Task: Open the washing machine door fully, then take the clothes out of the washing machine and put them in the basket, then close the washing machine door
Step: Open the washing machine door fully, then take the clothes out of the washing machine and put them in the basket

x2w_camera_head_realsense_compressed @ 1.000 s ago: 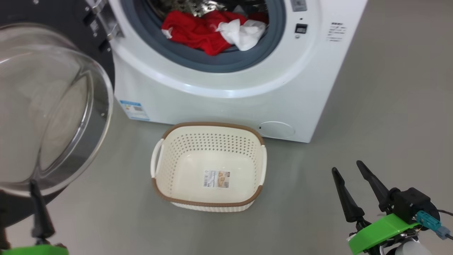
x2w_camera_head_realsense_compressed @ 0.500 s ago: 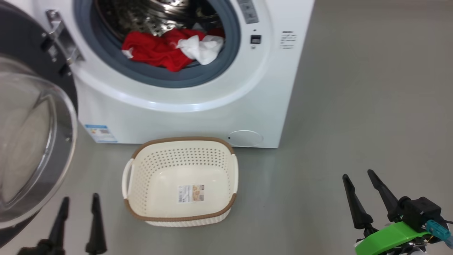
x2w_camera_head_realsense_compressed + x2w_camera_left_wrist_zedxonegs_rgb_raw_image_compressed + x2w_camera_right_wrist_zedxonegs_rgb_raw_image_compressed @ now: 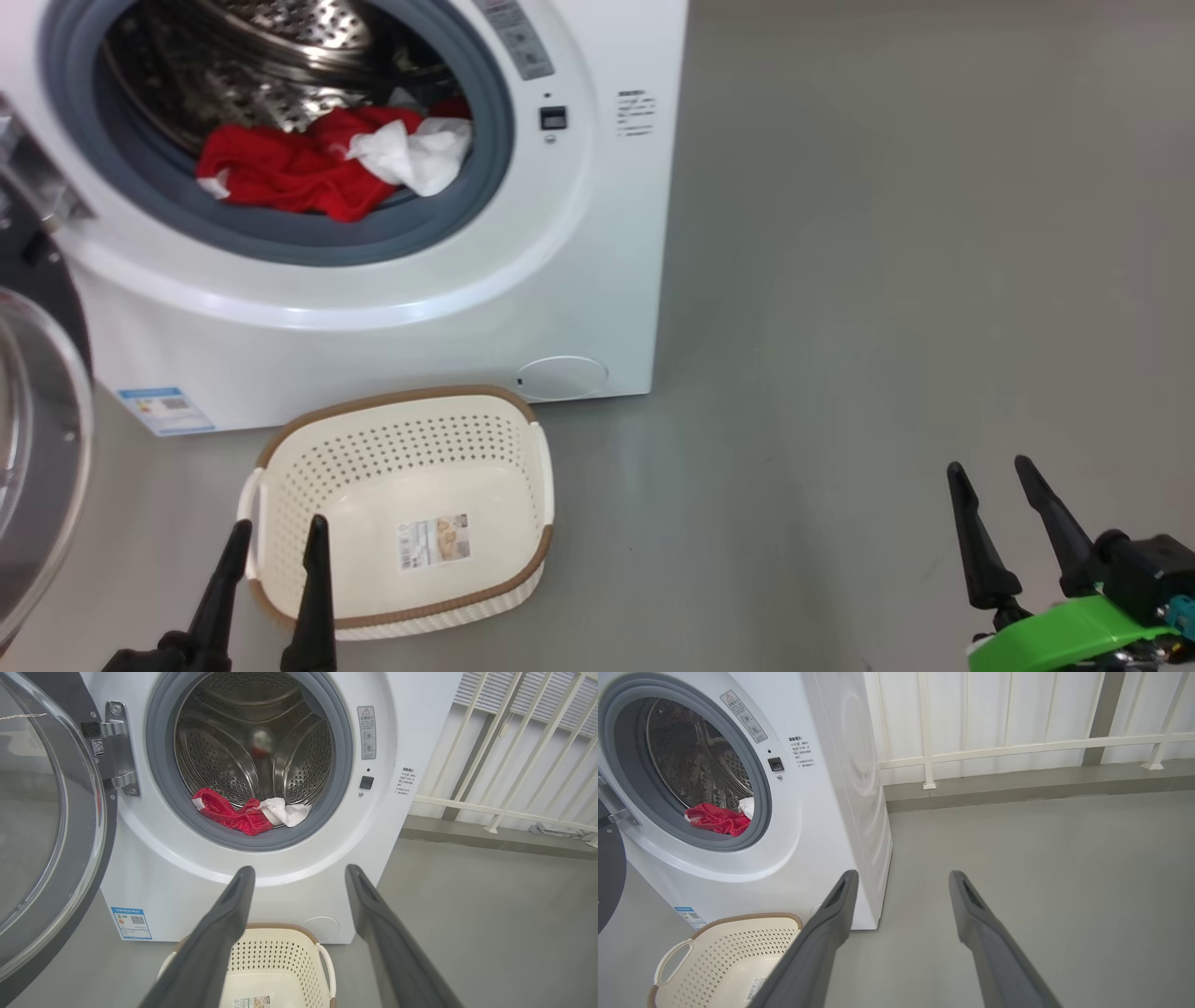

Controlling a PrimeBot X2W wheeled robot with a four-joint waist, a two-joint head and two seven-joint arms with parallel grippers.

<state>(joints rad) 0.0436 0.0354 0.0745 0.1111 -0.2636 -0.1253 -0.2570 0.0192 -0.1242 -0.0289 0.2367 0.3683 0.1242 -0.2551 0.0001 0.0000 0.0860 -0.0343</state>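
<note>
The left gripper (image 3: 282,521) stands wide open and holds nothing; its 2 fingers hang over the near left rim of the basket (image 3: 401,403), touching nothing that I can see. The right gripper (image 3: 988,463) is equally wide and empty, above bare floor (image 3: 887,280), with the basket and washer (image 3: 597,233) well off to its left.

The clothes (image 3: 289,173), red with 1 white piece on their right, lie heaped at the drum's lower lip on the grey gasket, ahead of and above the left gripper. The door (image 3: 46,835) hangs open just left of that gripper. The basket sits on the floor against the washer's front, a paper label on its bottom.

The door is cut off by the picture edge, and the gripper's fingers hide part of the basket in both wrist views.
</note>
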